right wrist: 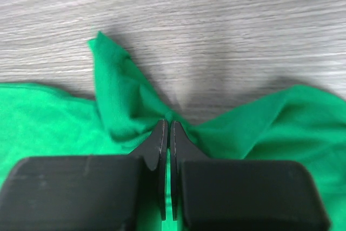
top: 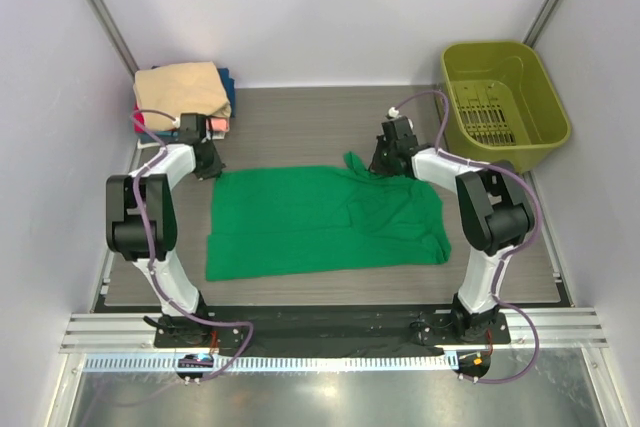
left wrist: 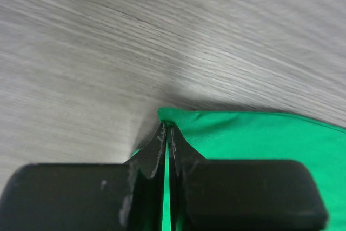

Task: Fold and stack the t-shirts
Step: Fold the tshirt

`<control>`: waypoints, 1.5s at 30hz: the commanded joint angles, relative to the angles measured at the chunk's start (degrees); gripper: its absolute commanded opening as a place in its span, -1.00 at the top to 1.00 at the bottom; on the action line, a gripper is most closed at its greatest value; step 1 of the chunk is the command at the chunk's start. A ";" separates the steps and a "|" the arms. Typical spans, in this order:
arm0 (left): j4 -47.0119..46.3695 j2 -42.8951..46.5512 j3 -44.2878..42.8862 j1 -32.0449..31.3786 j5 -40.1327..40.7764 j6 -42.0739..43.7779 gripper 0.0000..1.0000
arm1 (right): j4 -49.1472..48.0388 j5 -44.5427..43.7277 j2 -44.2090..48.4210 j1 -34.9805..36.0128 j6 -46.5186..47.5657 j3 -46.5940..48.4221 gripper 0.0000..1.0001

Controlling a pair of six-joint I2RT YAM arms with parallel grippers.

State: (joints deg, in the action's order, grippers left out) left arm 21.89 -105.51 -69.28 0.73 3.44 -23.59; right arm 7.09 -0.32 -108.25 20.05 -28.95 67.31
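Observation:
A bright green t-shirt (top: 320, 219) lies spread across the middle of the wooden table. My left gripper (top: 207, 169) is shut on its far left corner; in the left wrist view the gripper (left wrist: 167, 128) pinches the cloth edge (left wrist: 254, 133). My right gripper (top: 383, 167) is shut on the far right edge, where the cloth (right wrist: 121, 104) bunches up around the gripper (right wrist: 166, 125). A stack of folded shirts (top: 183, 92), tan on top with pink, red and blue edges, sits at the far left corner.
An olive-green plastic bin (top: 503, 102) stands at the far right corner. White walls close in the table on three sides. Bare wood (top: 300, 122) lies between the stack and the bin.

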 commanded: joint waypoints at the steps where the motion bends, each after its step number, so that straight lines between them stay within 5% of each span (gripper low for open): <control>1: 0.26 7.41 0.54 -0.12 0.51 -2.85 1.00 | 1.95 -2.31 6.72 -0.63 2.23 2.92 0.98; 19: -1.94 22.54 10.83 -0.20 2.00 -8.57 0.99 | 5.12 -4.95 21.76 -2.48 4.16 -3.50 0.98; 45: -4.22 28.52 20.14 -0.20 8.86 -14.99 0.99 | 6.27 -15.94 53.65 -4.15 -0.41 -26.08 0.98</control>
State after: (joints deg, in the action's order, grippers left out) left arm 20.62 -79.83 -50.30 0.60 10.55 -36.32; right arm 14.33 -14.13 -57.30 16.01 -28.01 42.39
